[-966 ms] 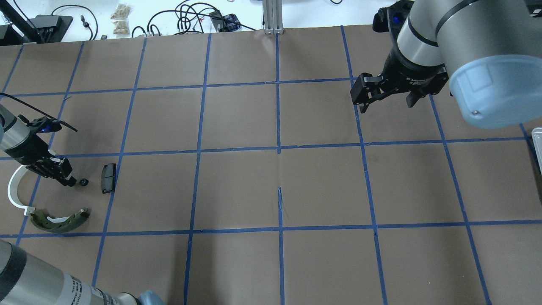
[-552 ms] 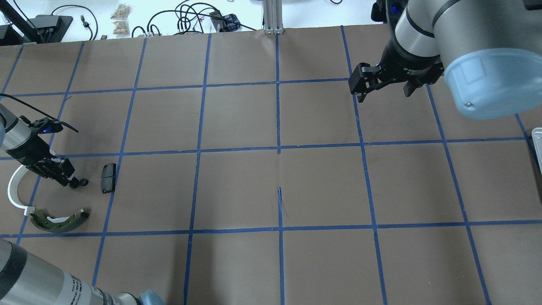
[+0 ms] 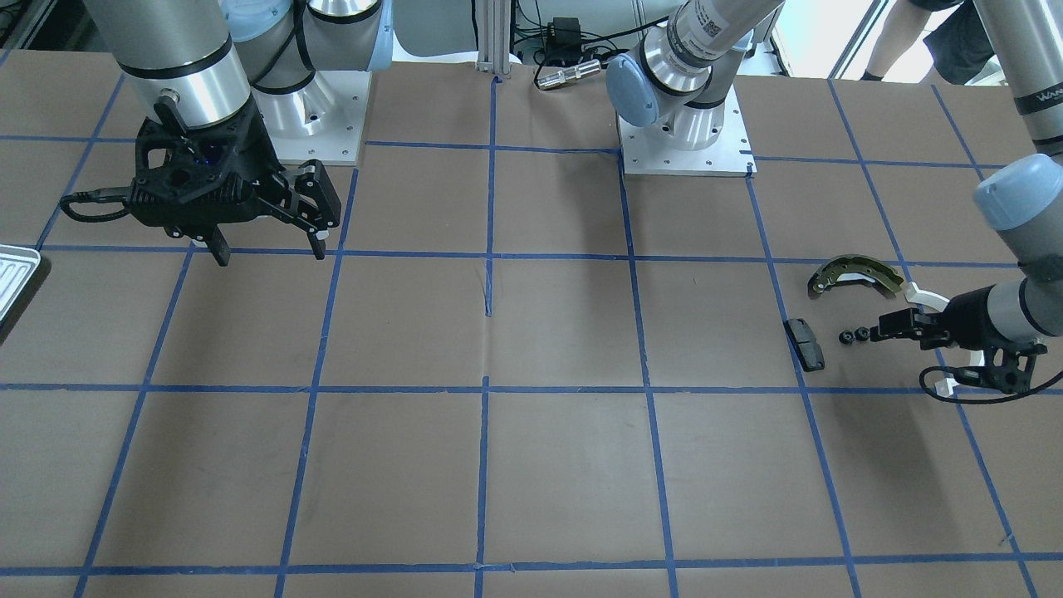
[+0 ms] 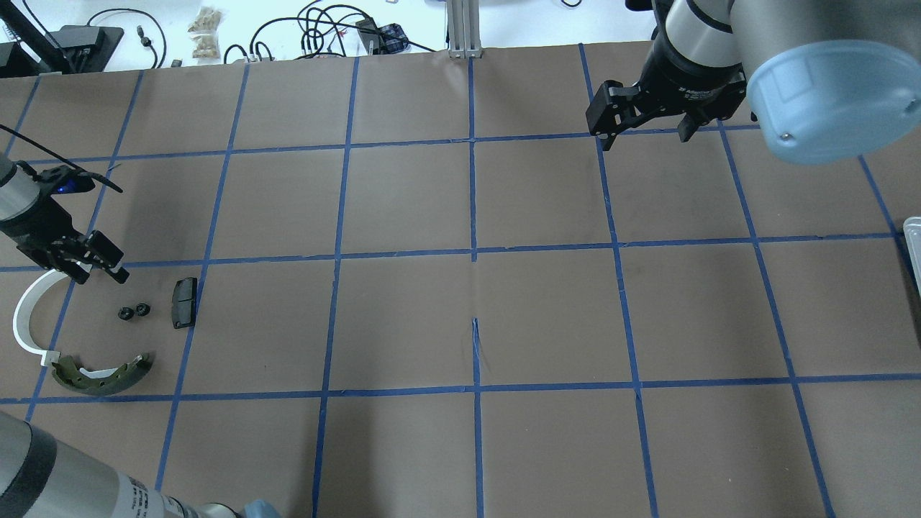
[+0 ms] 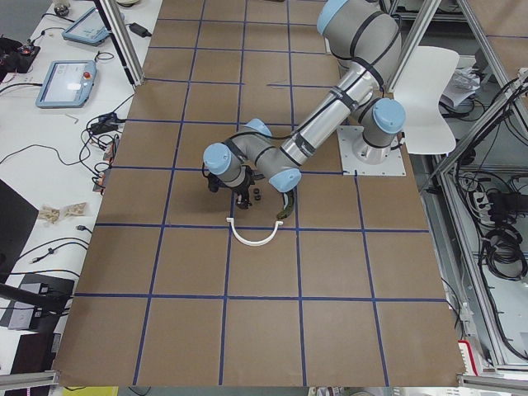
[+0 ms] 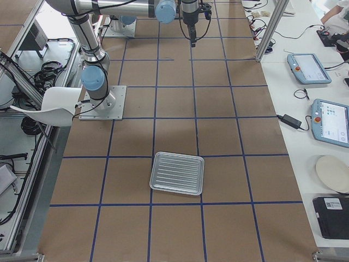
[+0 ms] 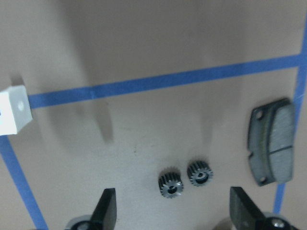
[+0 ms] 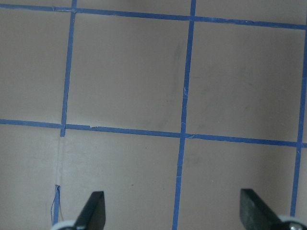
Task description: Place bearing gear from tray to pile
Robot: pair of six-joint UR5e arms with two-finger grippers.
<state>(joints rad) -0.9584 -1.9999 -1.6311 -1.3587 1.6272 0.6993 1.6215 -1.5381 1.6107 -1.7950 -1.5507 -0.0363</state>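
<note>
Two small dark bearing gears (image 4: 126,313) (image 4: 142,310) lie side by side on the table in the pile, between the white plastic arc (image 4: 27,316) and the dark brake pad (image 4: 184,302). The olive brake shoe (image 4: 101,374) lies in front of them. In the left wrist view the gears (image 7: 170,183) (image 7: 200,173) sit below my left gripper (image 7: 173,215), which is open and empty. In the overhead view that gripper (image 4: 93,262) hovers just beyond the gears. My right gripper (image 4: 642,137) is open and empty over bare table, far from the tray (image 6: 177,173), which shows nothing on it.
Only the tray's edge shows at the overhead view's right border (image 4: 914,244) and the front view's left border (image 3: 17,274). The table is brown paper with a blue tape grid. Cables and devices lie beyond the far edge (image 4: 324,32).
My left gripper has let go of a gear beside the one lying there, opened, and drawn back up and away. My right gripper has moved farther toward the table's far edge.
</note>
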